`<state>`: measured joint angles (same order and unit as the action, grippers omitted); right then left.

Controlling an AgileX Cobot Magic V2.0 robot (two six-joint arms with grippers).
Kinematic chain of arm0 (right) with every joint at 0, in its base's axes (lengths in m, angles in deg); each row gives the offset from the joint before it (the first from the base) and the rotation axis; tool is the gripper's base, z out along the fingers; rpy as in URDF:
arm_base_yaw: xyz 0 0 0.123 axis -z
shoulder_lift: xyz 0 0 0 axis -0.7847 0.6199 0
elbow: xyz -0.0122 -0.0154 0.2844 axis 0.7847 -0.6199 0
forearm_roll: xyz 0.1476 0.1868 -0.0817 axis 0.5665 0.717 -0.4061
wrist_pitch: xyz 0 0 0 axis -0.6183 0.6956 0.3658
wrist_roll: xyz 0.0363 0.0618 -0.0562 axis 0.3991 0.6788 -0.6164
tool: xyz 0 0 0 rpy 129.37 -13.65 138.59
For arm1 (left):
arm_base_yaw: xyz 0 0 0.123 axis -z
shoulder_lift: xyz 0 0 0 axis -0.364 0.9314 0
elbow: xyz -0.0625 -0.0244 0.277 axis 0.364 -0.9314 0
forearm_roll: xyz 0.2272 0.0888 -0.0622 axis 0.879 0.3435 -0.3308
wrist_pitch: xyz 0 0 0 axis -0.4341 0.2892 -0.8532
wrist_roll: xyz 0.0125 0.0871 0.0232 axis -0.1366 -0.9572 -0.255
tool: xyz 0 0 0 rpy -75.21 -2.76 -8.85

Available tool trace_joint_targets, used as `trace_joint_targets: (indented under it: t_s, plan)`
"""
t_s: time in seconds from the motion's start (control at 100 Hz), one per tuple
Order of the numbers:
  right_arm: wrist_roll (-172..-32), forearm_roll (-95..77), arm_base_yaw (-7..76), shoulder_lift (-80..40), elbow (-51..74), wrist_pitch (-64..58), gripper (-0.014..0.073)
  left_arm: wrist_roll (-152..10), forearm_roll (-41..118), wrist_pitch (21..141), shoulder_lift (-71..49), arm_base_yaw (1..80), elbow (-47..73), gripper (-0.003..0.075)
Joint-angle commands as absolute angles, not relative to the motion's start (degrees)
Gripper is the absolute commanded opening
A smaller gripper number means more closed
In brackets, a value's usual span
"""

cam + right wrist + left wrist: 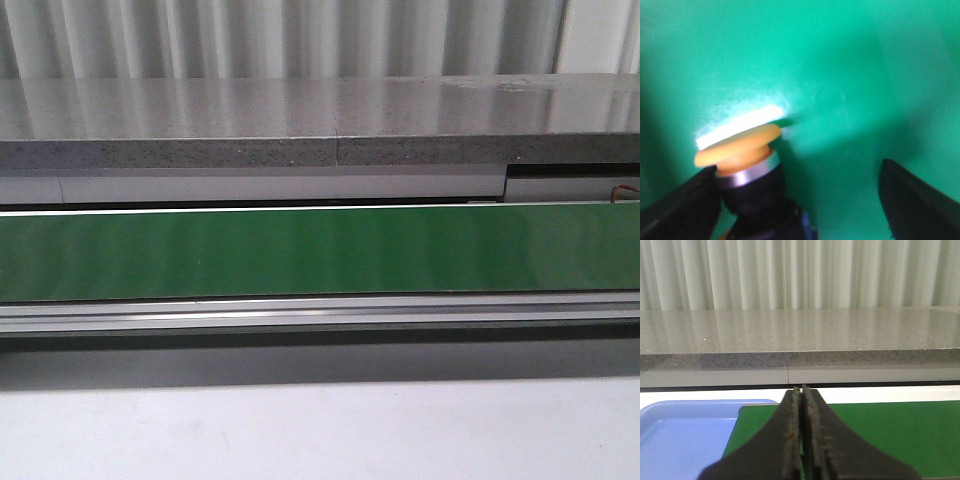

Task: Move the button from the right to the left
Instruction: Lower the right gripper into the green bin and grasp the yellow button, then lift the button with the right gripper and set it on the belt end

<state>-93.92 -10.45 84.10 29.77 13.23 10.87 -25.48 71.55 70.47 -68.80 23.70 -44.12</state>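
Button (742,165): between the right gripper's (800,200) fingers, against one finger (680,205), clear of the other, over the green belt (840,75).
Axis: runs cap to body, orange cap tilted away from the wrist, dark body toward it.
Right fingers: apart.
Left gripper (801,435): fingers pressed together, empty, above the belt beside a blue tray (685,435).

A small push-button (747,170) with an orange mushroom cap, silver collar and dark body with a hint of blue lies tilted on the green belt (840,75); its place relative to the belt's edges cannot be told.
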Motion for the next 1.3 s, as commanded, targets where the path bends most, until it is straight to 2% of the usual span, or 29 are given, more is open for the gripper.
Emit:
trace_joint_targets:
  t_s: [0.0, 0.09, 0.14, 0.19, 0.48, 0.75, 1.02, 1.29]
  plan:
    - [-94.4, -10.0, 84.5, 28.6, 14.3, 10.1, 0.0489, -25.1, 71.5, 65.6, -70.8, 23.4, -45.5, -0.0020]
    - [-94.4, -9.6, 84.5, 28.5, 14.4, 10.3, 0.0313, -25.1, 71.5, 65.6, -70.8, 23.4, -45.5, -0.0020]
    - [-94.4, -9.1, 84.5, 28.1, 14.7, 10.8, 0.0244, -25.1, 71.5, 65.6, -70.8, 23.4, -45.5, -0.0020]
    - [-94.4, -8.9, 84.5, 27.6, 15.4, 11.8, 0.0212, -25.1, 71.5, 65.6, -70.8, 23.4, -45.5, -0.0020]
    - [-94.4, -6.0, 82.6, 17.2, 18.6, 18.0, 0.0210, -25.1, 71.5, 65.6, -70.8, 23.4, -45.5, -0.0020]
    - [-94.4, -4.4, 74.5, 8.0, 18.6, 23.6, 0.0210, -25.1, 71.5, 65.6, -70.8, 23.4, -45.5, -0.0020]
    - [-94.4, -4.4, 67.8, 10.2, 18.6, 25.7, 0.0211, -25.1, 71.5, 65.6, -70.8, 23.4, -45.5, -0.0020]
    - [-94.4, -3.7, 66.8, 15.9, 18.6, 25.8, 0.0231, -25.1, 71.5, 65.6, -70.8, 23.4, -45.5, -0.0020]
